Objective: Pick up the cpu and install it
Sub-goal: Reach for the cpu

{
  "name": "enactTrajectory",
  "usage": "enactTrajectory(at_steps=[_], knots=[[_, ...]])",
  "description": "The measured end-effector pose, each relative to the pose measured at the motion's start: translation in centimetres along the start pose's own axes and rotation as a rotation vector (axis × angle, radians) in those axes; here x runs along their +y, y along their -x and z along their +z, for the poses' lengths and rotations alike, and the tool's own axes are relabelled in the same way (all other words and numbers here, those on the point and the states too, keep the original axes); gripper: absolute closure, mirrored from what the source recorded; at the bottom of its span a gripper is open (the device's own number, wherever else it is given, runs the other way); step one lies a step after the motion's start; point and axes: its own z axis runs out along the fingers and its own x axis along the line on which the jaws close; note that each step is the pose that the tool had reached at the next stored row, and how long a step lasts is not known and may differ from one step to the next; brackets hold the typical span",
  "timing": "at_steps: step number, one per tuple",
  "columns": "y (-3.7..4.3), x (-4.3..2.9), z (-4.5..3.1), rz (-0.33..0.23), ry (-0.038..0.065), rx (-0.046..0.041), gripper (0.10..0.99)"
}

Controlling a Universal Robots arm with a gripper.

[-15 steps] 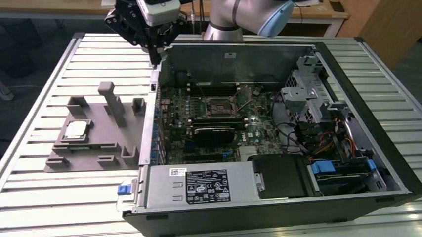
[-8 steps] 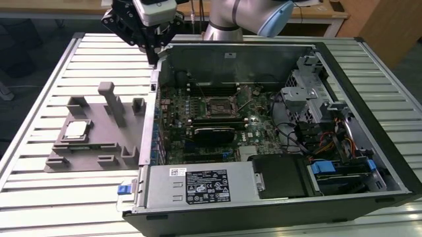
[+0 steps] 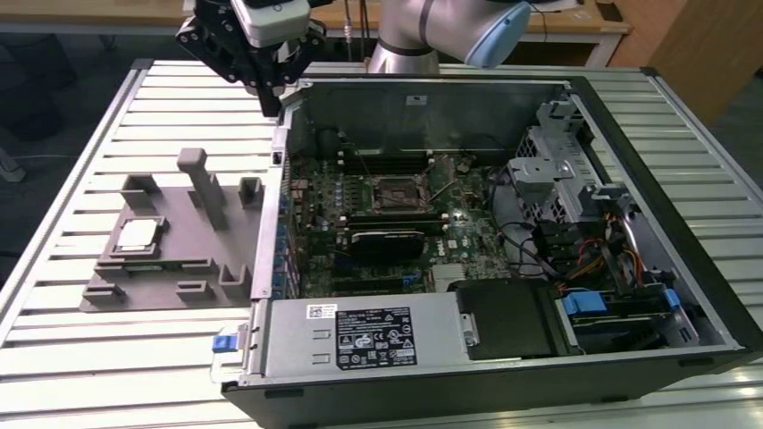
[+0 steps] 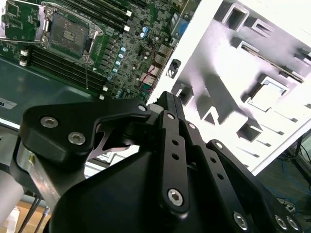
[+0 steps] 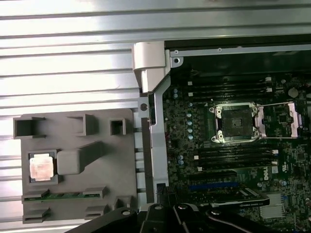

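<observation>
**Fingers together and empty by the case corner; cpu in its tray**

The gripper (image 3: 272, 102) hangs with its fingers (image 4: 172, 145) together and nothing between them. It is above the far edge of the slatted surface (image 3: 71, 357) in the exterior view, over a corner of the open computer case (image 3: 477, 112). Well apart from it, the cpu (image 3: 138, 235) lies flat in a square recess of the grey tray (image 3: 191, 246). The tray rests on the surface toward its edge on the exterior view's left, just beside the case. Inside the case, the motherboard's socket (image 3: 396, 189) sits uncovered, its metal frame swung open.
</observation>
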Motion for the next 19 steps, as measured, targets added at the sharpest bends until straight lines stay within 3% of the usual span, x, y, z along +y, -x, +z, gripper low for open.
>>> enactTrajectory(at_steps=[19], knots=[[-1.54,-0.12,0.09,0.0,0.0,-0.0001,0.98]])
